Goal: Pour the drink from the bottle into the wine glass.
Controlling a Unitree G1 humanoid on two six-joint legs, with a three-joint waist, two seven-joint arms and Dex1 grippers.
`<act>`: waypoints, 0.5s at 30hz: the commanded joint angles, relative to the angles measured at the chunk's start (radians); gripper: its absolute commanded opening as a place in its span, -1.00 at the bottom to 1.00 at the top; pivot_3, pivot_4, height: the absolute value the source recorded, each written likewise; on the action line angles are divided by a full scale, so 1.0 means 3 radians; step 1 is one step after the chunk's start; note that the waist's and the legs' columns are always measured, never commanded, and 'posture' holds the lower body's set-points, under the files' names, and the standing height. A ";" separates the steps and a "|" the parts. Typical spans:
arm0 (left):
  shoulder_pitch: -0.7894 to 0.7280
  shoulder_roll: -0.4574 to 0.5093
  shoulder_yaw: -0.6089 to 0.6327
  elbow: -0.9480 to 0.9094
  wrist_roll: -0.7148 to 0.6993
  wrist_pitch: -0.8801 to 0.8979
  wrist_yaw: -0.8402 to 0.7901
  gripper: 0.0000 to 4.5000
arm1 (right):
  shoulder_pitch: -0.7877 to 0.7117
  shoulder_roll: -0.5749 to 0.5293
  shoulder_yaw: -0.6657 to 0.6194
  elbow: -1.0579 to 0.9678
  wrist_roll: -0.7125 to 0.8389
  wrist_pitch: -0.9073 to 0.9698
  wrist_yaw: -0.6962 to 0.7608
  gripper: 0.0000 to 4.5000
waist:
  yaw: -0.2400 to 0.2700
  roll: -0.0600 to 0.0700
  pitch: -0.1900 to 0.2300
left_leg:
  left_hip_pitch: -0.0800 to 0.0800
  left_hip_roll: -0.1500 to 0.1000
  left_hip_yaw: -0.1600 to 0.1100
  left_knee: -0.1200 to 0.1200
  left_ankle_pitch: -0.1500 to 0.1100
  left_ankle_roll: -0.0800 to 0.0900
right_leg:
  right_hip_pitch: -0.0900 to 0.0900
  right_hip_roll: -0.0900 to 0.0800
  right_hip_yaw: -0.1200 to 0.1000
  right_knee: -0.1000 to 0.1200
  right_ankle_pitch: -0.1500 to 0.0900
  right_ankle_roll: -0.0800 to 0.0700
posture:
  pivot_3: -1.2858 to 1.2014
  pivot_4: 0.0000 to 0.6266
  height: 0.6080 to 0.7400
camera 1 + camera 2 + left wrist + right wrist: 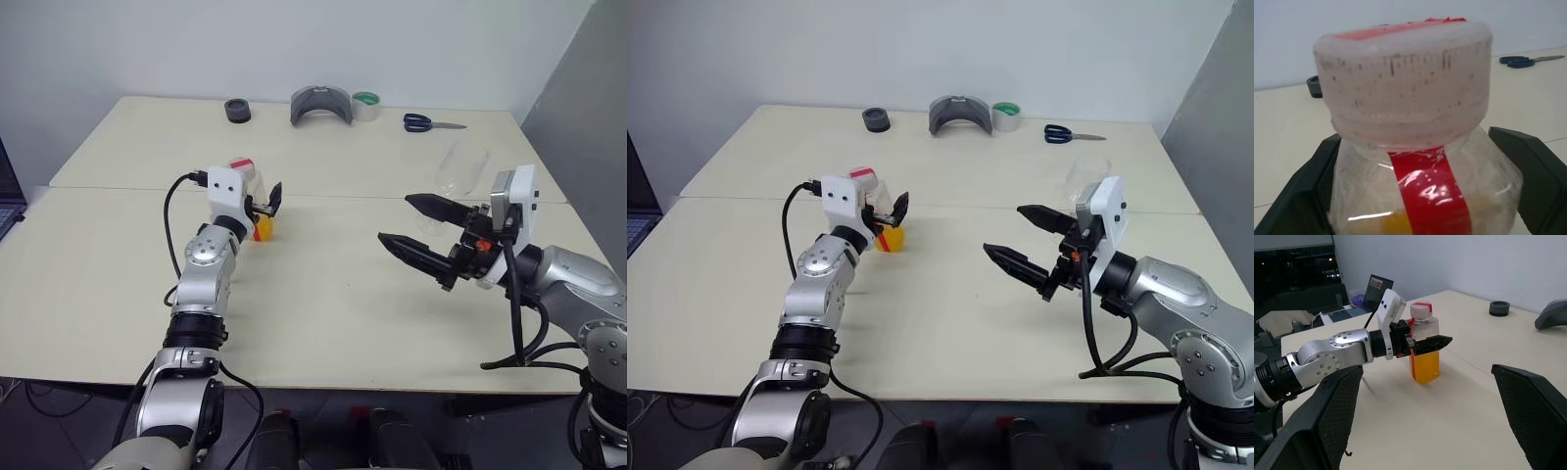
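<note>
Bottle stands upright on the counter, left of the middle, its lower half filled with orange drink. A white cap with a red sticker tops it, and a red stripe runs down its side. The left gripper reaches level around the clear upper part of the bottle, one black finger on either side just under the cap; the fingers stand spread beside the plastic, and whether they touch it cannot be told.

The right gripper hovers above the counter's right side, well apart from the bottle, pointing toward it with its fingers spread wide and nothing between them. The wine glass stands behind this gripper, nearer the counter's far right edge, clear and hard to make out.

Along the far edge of the counter lie a dark ring, a grey curved object, a roll of tape and blue-handled scissors.
</note>
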 commanded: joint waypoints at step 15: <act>0.0017 -0.0022 0.0028 -0.0247 -0.0037 0.0018 0.0059 -0.20 | -0.0081 -0.0016 -0.0044 -0.0048 0.0045 -0.0057 -0.0013 1.00 | 0.0000 0.0000 0.0000 | 0.0000 0.0000 0.0000 0.0000 0.0000 0.0000 | 0.0000 0.0000 0.0000 0.0000 0.0000 0.0000 | 0.03 -0.52 1.00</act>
